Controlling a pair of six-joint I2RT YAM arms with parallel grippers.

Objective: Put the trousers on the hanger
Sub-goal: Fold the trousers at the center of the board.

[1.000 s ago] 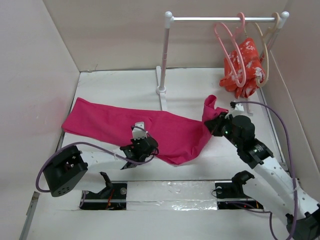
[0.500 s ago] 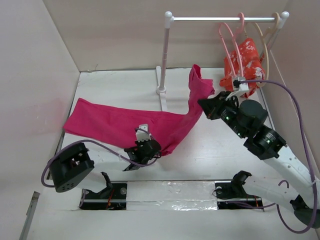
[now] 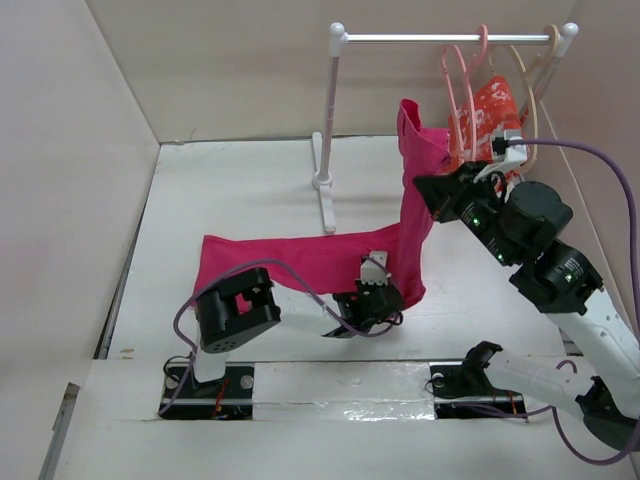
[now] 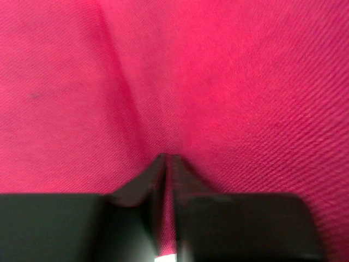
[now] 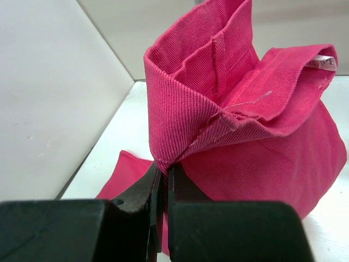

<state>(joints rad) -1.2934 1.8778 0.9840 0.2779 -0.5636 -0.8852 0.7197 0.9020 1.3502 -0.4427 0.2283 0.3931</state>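
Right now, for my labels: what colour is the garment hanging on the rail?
The hanging garment is red-orange with white patterning; top external view shows best.

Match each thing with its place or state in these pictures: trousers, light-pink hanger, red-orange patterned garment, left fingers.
Things
1. trousers
2. light-pink hanger
3. red-orange patterned garment
4. left fingers

Places or states
a. hooked on the rail, bare
b. one end raised, the rest on the table
c. on the beige hanger
d. shut on magenta cloth

Pairs: 1-b, 2-a, 3-c, 4-d.
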